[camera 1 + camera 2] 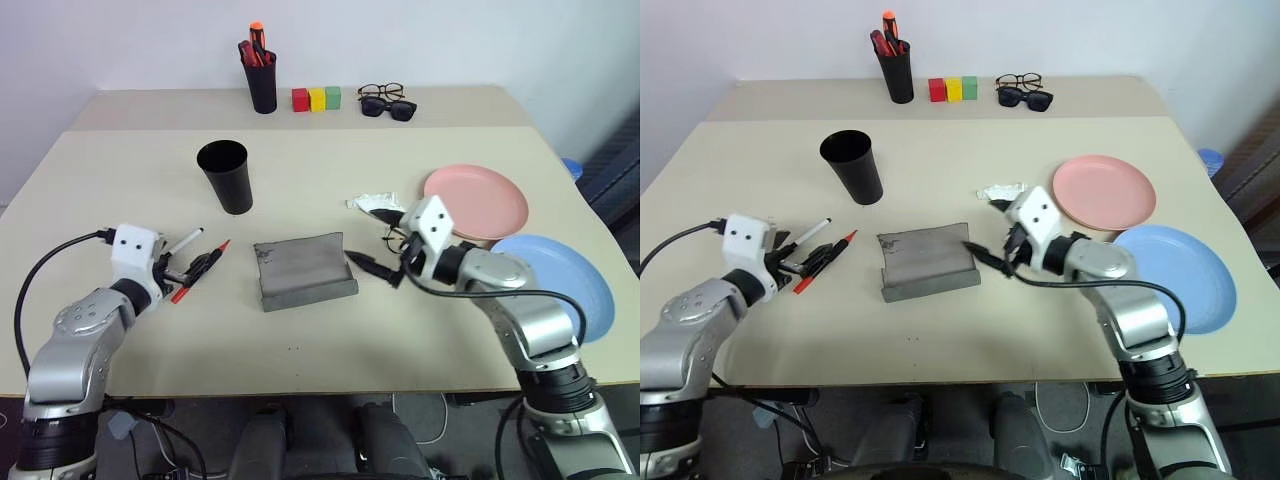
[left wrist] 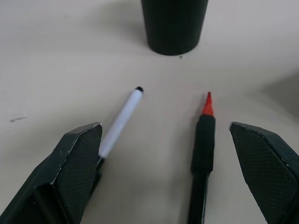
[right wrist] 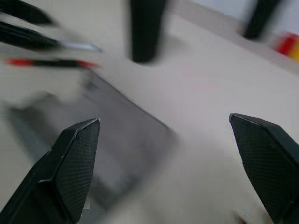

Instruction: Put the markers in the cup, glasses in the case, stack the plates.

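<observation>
A white marker (image 1: 186,240) and a black marker with red ends (image 1: 207,266) lie side by side left of the open grey case (image 1: 303,270). My left gripper (image 1: 190,268) is open, low over the table, with both markers (image 2: 122,119) (image 2: 203,149) between its fingers and the black cup (image 2: 174,25) beyond them. My right gripper (image 1: 372,240) is open at the case's right end, and the case (image 3: 107,144) lies ahead of it. Behind that hand lie the thin wire-rimmed glasses (image 1: 392,236), mostly hidden. The pink plate (image 1: 478,203) and the blue plate (image 1: 560,280) rest at the right.
A black pen holder (image 1: 262,75) with orange-red pens, three coloured blocks (image 1: 316,98) and two other pairs of glasses (image 1: 386,100) stand along the far edge. A crumpled white scrap (image 1: 366,202) lies by the pink plate. The blue plate lies inside the table's right edge.
</observation>
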